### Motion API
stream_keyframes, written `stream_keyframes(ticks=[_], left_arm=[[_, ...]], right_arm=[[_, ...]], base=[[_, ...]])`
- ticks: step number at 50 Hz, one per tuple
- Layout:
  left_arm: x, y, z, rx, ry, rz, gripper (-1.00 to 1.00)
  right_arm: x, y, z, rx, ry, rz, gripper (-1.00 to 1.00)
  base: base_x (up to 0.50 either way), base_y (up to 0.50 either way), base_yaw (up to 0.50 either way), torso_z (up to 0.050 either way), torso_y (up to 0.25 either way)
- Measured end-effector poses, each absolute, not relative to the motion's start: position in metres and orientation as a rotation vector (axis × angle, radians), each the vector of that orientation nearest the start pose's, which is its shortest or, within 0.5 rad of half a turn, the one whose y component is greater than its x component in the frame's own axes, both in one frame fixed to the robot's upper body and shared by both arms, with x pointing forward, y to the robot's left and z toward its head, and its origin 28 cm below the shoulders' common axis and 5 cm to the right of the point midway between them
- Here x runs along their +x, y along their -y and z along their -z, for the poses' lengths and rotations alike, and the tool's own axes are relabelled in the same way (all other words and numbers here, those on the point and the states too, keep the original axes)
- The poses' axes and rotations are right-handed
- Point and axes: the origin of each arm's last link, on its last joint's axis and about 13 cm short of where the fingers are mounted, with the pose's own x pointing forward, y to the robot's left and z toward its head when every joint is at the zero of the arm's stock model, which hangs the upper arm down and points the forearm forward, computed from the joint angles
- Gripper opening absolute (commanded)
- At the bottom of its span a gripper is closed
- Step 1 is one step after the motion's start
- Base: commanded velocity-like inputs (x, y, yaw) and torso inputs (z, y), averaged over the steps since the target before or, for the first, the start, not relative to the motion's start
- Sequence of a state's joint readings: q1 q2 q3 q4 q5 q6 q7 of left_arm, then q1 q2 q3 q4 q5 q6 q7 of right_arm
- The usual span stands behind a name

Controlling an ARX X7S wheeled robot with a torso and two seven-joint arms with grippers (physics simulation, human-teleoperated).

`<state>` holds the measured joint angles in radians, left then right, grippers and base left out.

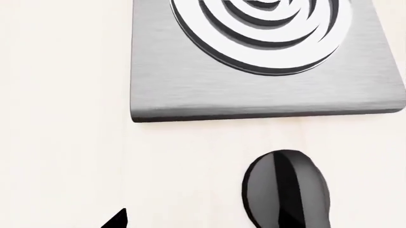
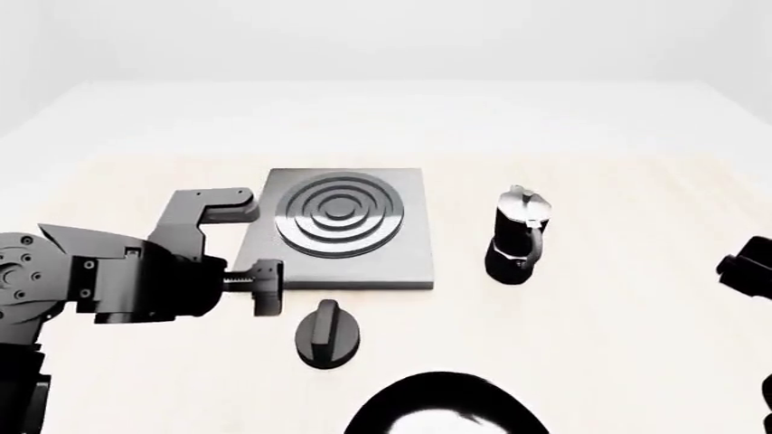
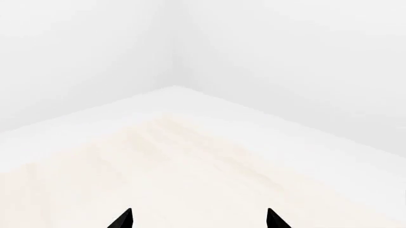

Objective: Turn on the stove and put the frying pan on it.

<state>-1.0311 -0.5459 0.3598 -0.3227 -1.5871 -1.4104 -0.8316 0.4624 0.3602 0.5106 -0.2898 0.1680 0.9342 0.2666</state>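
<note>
The stove (image 2: 362,264) is a flat grey square hotplate with a ringed burner (image 2: 339,215). Its small round black knob (image 2: 325,334) lies on the table just in front of it. Only the far rim of the black frying pan (image 2: 447,405) shows at the head view's bottom edge, and its handle is out of view. My left gripper (image 2: 260,287) hovers left of the knob, near the stove's front left corner. In the left wrist view the stove (image 1: 190,90) and knob (image 1: 288,190) lie ahead. The left gripper (image 1: 197,221) is open there, with both fingertips (image 1: 117,221) showing. My right gripper (image 3: 198,219) is open over bare table.
A black-and-silver moka pot (image 2: 519,237) stands upright to the right of the stove. Part of my right arm (image 2: 748,267) shows at the head view's right edge. The pale wooden tabletop (image 2: 627,344) ends at a white far edge.
</note>
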Motion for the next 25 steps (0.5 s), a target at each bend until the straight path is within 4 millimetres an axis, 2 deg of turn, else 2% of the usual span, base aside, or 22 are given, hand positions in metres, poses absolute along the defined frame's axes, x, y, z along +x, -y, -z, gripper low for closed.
stream_keyframes(ticks=[25], left_arm=[[0.305,-0.278,-0.180,-0.102,-0.953,0.183,1.00]], right_arm=[[0.244,0.261,-0.161,0.059,-0.069,0.745,1.00]], base=[[0.00,0.00,0.00,0.000,0.000]])
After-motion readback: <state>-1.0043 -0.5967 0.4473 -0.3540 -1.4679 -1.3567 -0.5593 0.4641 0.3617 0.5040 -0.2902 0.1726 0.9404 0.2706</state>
